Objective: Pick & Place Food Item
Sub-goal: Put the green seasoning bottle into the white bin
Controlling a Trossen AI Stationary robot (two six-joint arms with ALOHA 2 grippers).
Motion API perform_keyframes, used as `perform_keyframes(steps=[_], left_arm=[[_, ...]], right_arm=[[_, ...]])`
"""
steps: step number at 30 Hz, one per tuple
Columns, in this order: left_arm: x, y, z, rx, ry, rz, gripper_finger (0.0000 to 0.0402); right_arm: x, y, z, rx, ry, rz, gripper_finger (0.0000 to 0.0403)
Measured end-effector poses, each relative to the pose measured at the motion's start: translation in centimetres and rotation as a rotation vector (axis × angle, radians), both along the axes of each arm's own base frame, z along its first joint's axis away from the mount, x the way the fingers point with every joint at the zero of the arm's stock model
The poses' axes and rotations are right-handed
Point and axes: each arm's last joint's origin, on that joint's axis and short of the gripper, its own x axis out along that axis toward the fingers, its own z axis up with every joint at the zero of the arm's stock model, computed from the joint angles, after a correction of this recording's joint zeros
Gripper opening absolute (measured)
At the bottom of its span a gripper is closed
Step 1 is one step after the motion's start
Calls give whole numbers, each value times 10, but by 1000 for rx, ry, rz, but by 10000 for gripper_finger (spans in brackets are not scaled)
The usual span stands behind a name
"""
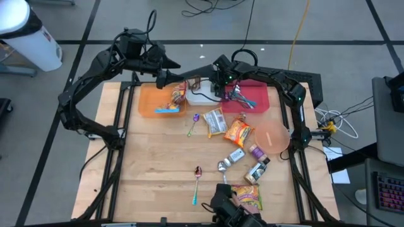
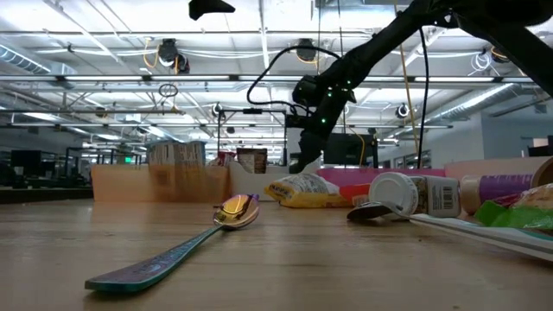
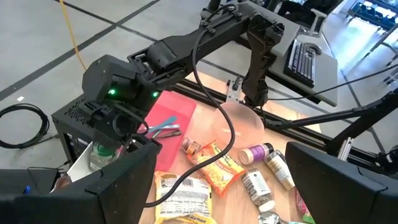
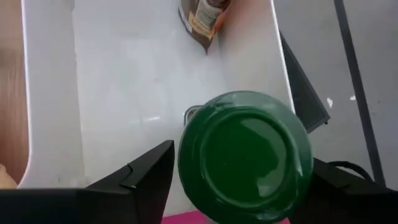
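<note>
A bottle with a green lid [image 4: 245,162] stands in the white tray [image 4: 112,93] at the table's far middle [image 1: 201,96]. My right gripper [image 4: 242,180] reaches down over it from the right, open. Its fingers stand on either side of the lid, and a thin strip of tray shows beside one finger. A brown packet [image 4: 202,18] lies at the tray's far end. My left gripper [image 1: 165,77] hangs open high above the orange tray [image 1: 158,104], with nothing between its fingers [image 3: 217,186].
A red tray [image 1: 255,94] with utensils stands right of the white one. On the wood lie a silvery packet [image 1: 216,122], an orange snack packet [image 1: 238,131], a pink plate [image 1: 273,135], small bottles [image 1: 255,171] and spoons [image 1: 197,183]. The table's left half holds the orange tray and two spoons.
</note>
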Motion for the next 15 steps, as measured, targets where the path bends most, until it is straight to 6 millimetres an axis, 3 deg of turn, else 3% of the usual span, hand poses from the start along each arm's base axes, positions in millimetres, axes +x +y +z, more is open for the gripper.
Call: perform_keyframes(steps=[9,15], left_arm=[[0,0,0,5,0,-2,365],[0,0,0,8,1,-3,365]], right_arm=[[-5,4,27,-42,-54,-1,242],[-12,10,59,-79,-132,-20,244]])
